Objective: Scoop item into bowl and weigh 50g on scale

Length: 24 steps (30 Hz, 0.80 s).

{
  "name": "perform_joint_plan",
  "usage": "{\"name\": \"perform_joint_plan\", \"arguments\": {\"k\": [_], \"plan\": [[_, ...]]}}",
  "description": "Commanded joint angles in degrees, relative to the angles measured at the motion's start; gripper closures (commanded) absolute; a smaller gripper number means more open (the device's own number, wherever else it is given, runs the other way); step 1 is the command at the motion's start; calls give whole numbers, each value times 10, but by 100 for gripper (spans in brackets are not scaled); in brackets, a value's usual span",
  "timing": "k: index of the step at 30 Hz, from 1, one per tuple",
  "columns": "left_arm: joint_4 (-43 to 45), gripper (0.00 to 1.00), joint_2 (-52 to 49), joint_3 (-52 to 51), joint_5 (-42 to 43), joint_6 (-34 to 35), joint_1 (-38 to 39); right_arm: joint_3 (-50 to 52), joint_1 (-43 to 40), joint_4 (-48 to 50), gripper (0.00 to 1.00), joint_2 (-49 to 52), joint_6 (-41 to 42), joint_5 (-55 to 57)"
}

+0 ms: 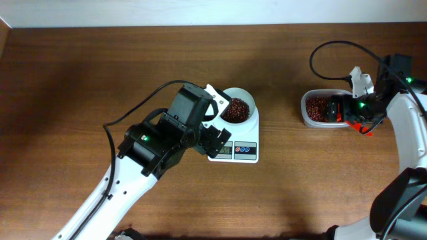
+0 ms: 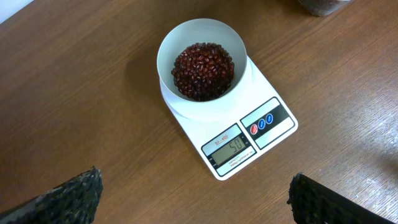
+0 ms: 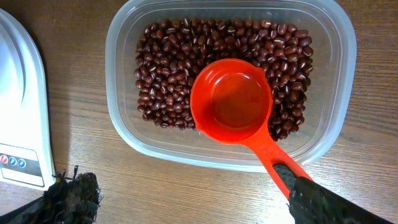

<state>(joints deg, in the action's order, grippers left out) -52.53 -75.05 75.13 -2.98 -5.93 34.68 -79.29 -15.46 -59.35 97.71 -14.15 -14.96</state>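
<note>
The white bowl [image 2: 173,41] stands on the white scale [image 2: 268,138] and holds a pile of red-brown beans [image 2: 203,70]. The display reads 50. Bowl [image 1: 245,99] and scale [image 1: 235,152] are at the overhead view's centre. My left gripper [image 2: 193,186] is open and empty, hovering over the left edge of the scale; it also shows in the overhead view [image 1: 215,141]. My right gripper [image 3: 186,190] is open. The empty orange scoop [image 3: 231,102] lies on the beans [image 3: 165,62] in the clear tub [image 3: 122,56], its handle against my right finger.
The clear tub [image 1: 311,110] sits at the right of the wooden table, with my right arm [image 1: 410,127] beside it. A black cable [image 1: 333,50] loops above the tub. The scale's edge shows at the left of the right wrist view [image 3: 22,112].
</note>
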Motion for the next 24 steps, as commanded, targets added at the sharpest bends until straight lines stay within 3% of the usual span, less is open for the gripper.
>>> {"name": "perform_joint_plan", "arguments": {"k": [1,4,6,7,10,13,21,24], "plan": [[1,1,0,9,6,7,-3,3,0,2,1,1,-6,-9],[-11,1,0,9,14,8,-3,3,0,2,1,1,-6,-9],[-13,1,-7,9,67,8,-3,3,0,2,1,1,-6,-9],[-16,1,-13,9,66,30,-3,3,0,2,1,1,-6,-9],[-40,1,-44,4,12,182,-3,3,0,2,1,1,-6,-9],[-37,1,-72,-29,10,266,10,3,0,2,1,1,-6,-9],[87,1,-77,-176,-89,457,135,3,0,2,1,1,-6,-9],[117,1,-77,-208,-89,488,152,3,0,2,1,1,-6,-9]]}}
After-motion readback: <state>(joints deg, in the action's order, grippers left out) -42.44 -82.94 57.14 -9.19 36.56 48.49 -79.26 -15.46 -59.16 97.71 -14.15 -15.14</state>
